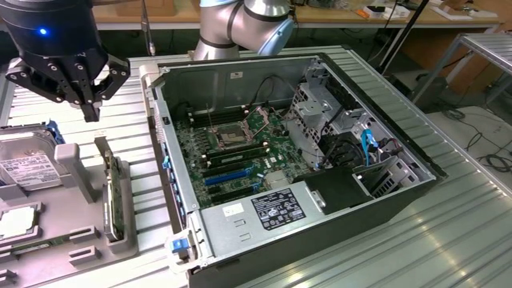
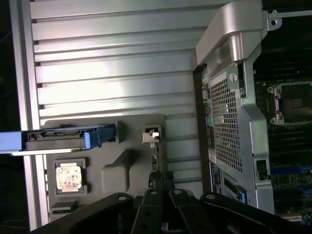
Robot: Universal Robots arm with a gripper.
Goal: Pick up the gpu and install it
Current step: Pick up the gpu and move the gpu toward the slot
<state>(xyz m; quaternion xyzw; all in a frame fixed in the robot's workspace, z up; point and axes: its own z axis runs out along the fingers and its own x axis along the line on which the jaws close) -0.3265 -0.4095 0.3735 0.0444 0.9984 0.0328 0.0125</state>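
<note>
The end effector [image 1: 91, 111] hangs over the ribbed metal surface [image 1: 448, 240] at the exterior view's left, its two fingers pressed together with nothing between them. The gpu [image 1: 113, 192] stands on its long edge in a slot of the grey fixture tray [image 1: 76, 180], below the fingertips and a little toward the camera, untouched. Its silver end bracket [image 1: 102, 150] rises at the end nearest the end effector. In the wrist view the card shows edge-on as a thin line running away from the closed fingertips. A hard drive [image 1: 28, 168] with a white label lies in the same tray, farther to the exterior view's left. The open computer case [image 1: 360, 222] lies on its side just beside the tray, and its motherboard [image 1: 240, 144] and blue expansion slots [image 1: 228, 175] face up and look unoccupied. The card looks light and stiff, a thin board that would not flex much yet is fragile: exposed components and the contact edge should not take any pressure. Standing upright, it offers its two flat faces to a pinch across the thickness, best along the top edge near the middle so it hangs level. The bracket is smooth metal and set off to one end, so it makes a poorer hold.
</note>
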